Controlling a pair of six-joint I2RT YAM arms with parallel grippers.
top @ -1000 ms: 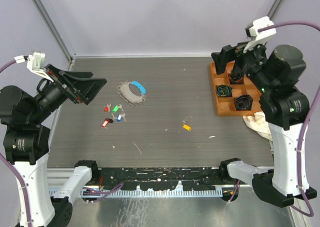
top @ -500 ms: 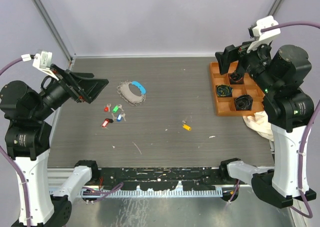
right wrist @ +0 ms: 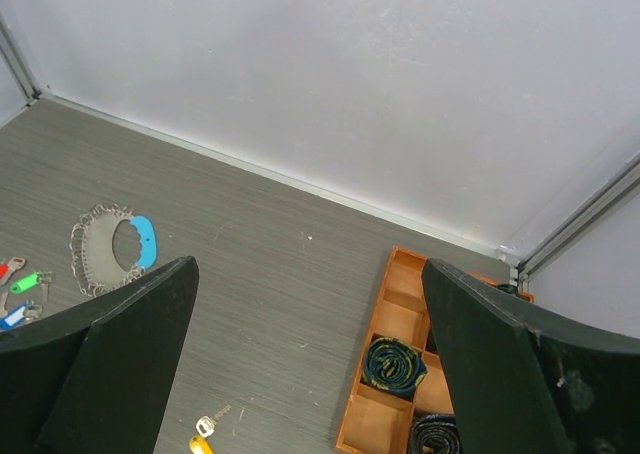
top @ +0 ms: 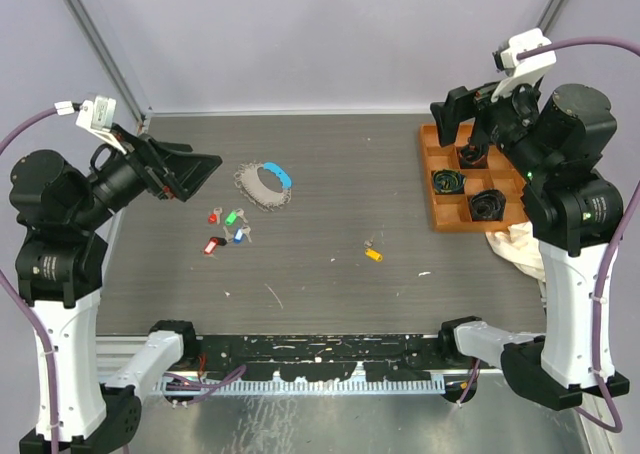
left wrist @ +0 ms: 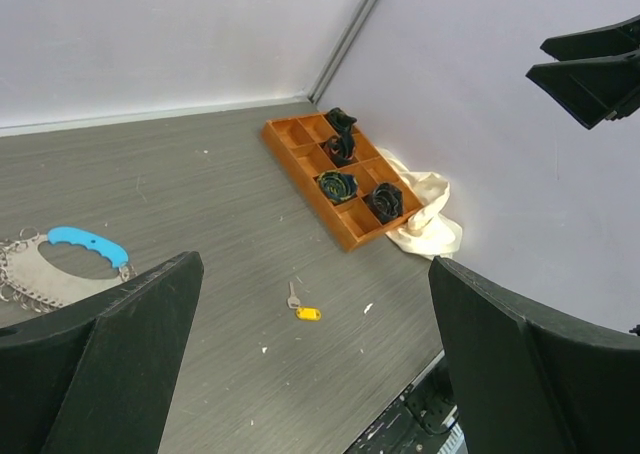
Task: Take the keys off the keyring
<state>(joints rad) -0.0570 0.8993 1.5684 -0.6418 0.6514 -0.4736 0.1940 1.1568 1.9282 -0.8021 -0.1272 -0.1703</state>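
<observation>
Left end effector (top: 204,179) shifted right; keyring (top: 248,185) near, untouched.

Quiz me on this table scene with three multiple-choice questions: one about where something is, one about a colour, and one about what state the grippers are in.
1. Where does the yellow-headed key lie?
A. In the orange tray
B. Alone on the table
C. On the white cloth

2. What colour is the curved plastic piece on the keyring?
A. Light blue
B. Orange
C. Black

3. How do the left gripper and the right gripper stand?
A. Both open, holding nothing
B. Left shut on the keyring
C. Right shut on a key

Answers:
1 B, it sits on bare tabletop with nothing touching it.
2 A, both wrist views show it light blue against the grey chain.
3 A, each wrist view shows its fingers wide apart with nothing between them.
</observation>
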